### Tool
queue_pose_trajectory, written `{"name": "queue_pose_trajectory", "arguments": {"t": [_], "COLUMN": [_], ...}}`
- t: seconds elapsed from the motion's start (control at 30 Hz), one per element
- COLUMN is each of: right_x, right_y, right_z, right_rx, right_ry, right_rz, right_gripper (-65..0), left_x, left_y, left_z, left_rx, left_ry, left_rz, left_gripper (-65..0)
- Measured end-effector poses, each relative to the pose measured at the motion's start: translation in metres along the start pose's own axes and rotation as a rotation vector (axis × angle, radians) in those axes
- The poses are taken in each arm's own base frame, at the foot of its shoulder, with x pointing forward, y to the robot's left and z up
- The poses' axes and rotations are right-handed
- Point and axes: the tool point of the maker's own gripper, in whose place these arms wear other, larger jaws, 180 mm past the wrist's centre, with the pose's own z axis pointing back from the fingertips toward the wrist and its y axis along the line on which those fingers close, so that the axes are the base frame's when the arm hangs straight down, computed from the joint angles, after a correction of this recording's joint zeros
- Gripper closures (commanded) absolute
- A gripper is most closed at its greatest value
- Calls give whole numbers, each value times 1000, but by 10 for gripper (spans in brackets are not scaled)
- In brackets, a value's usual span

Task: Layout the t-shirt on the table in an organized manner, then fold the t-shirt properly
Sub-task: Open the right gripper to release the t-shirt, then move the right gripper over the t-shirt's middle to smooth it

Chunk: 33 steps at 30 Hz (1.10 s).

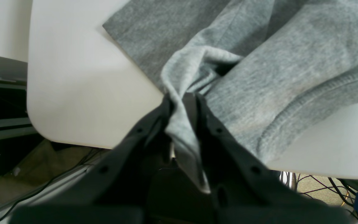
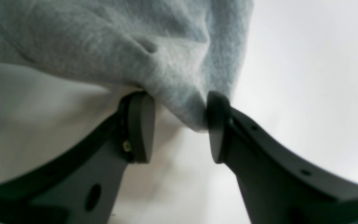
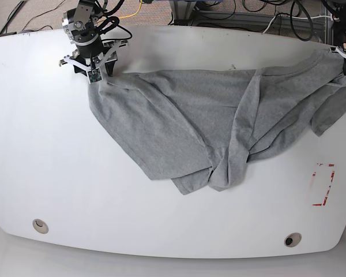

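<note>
white table (image 3: 57, 173) | grey t-shirt (image 3: 190, 121) spread, rumpled | left gripper (image 1: 183, 98) pinching shirt edge | right gripper (image 2: 179, 124) parted, fabric corner between jaws, unclamped

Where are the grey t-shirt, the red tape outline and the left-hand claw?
t-shirt (image 3: 179, 124), base view, flat middle.
red tape outline (image 3: 323, 183), base view, its middle.
left gripper (image 1: 183, 102), left wrist view, between fingertips.

floor: tan carpet (image 3: 40, 8) | cables (image 3: 277, 14) strewn behind | light: soft, even
</note>
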Motion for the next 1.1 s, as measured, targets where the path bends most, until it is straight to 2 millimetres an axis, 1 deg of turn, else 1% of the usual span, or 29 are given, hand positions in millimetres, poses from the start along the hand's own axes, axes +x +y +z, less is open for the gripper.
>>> {"name": "queue_pose_trajectory", "arguments": {"t": [0.1,0.17,0.2,0.27,0.33,0.43,0.53,0.7,0.8,0.87,1.0,1.03,1.1], "right_x": [3,1,-2,-16,-33,-39,-40,-42,-35,-23,13,27,44], "right_y": [1,1,3,10,21,33,39,42,40,36,34,35,36], "right_z": [4,9,13,19,24,30,32,38,36,30,18,14,11], "right_rx": [-13,-17,-12,5,32,66,79,92,86,76,94,105,122], "right_ry": [-8,-7,-5,30,84,79,82,96,83,54,-49,-87,-131], "right_rz": [-20,-20,-20,-16,-11,-17,-12,7,21,24,48,59,77], "right_gripper": [-425,-487,-528,-601,-650,-650,-639,-599,-590,-585,-585,-585,-585], "left_x": [0,0,0,0,0,1,1,1,1,2,2,2,2], "left_y": [0,0,0,0,0,0,0,0,0,0,0,0,0], "left_z": [0,0,0,0,0,0,0,0,0,0,0,0,0], "left_rx": [0,0,0,0,0,-1,0,0,0,0,0,0,1], "left_ry": [0,0,0,0,0,-3,-3,-3,-4,-4,-4,-4,-4], "left_rz": [0,1,0,0,0,1,-1,0,0,-1,0,-1,-1], "left_gripper": [0,0,0,0,0,0,0,0,0,0,0,0,0]}}
